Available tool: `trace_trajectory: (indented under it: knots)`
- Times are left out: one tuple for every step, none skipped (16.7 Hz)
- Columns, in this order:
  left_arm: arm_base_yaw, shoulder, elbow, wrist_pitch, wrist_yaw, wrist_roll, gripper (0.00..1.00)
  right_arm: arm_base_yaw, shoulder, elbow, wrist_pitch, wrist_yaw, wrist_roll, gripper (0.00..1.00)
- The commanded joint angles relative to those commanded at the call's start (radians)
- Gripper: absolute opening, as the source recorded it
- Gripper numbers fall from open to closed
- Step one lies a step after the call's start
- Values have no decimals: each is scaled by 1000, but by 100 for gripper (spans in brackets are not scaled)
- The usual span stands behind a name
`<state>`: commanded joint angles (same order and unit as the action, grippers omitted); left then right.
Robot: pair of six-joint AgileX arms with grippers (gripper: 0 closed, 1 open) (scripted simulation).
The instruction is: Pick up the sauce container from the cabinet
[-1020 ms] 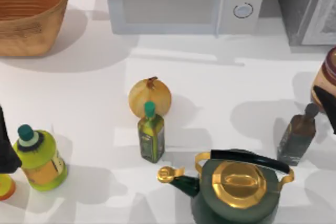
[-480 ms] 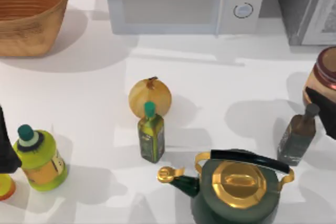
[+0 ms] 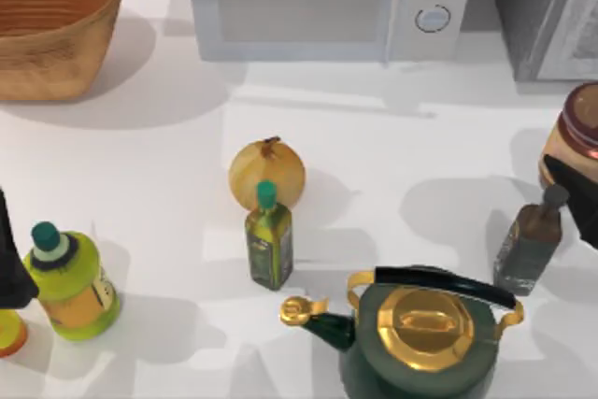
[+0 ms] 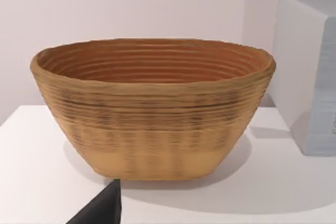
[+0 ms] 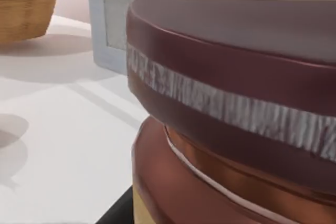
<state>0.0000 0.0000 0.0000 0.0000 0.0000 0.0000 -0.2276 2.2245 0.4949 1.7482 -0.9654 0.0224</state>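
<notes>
we have our right gripper (image 3: pixel 575 189) at three o'clock against the sauce container (image 3: pixel 572 137), below the cabinet (image 3: pixel 542 7); whether it grips, we cannot tell. next: confirm hold, then lift.

Light is bright and even across the white table (image 3: pixel 168 184), with soft grey shadows beside each thing: the basket (image 3: pixel 51 21) throws one to the top view's right, the onion (image 3: pixel 267 173) and kettle (image 3: pixel 425 329) likewise. The kettle's gold lid carries a mild sheen and nothing is blown out. In the right wrist view the jar (image 5: pixel 236 108) sits very close and looks soft, while the basket (image 4: pixel 152 108) in the left wrist view is slightly blurred.
</notes>
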Motion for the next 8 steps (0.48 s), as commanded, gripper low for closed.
trace_trajectory:
  knots:
    - [0, 0, 0, 0, 0, 0, 100, 0, 0, 0, 0, 0, 0, 90]
    - [0, 0, 0, 0, 0, 0, 100, 0, 0, 0, 0, 0, 0, 98]
    - [0, 0, 0, 0, 0, 0, 100, 0, 0, 0, 0, 0, 0, 100]
    - [0, 0, 0, 0, 0, 0, 100, 0, 0, 0, 0, 0, 0, 100]
    - [0, 0, 0, 0, 0, 0, 100, 0, 0, 0, 0, 0, 0, 100]
    - [0, 0, 0, 0, 0, 0, 100, 0, 0, 0, 0, 0, 0, 100]
    - [0, 0, 0, 0, 0, 0, 100, 0, 0, 0, 0, 0, 0, 100]
    - [0, 0, 0, 0, 0, 0, 100, 0, 0, 0, 0, 0, 0, 100]
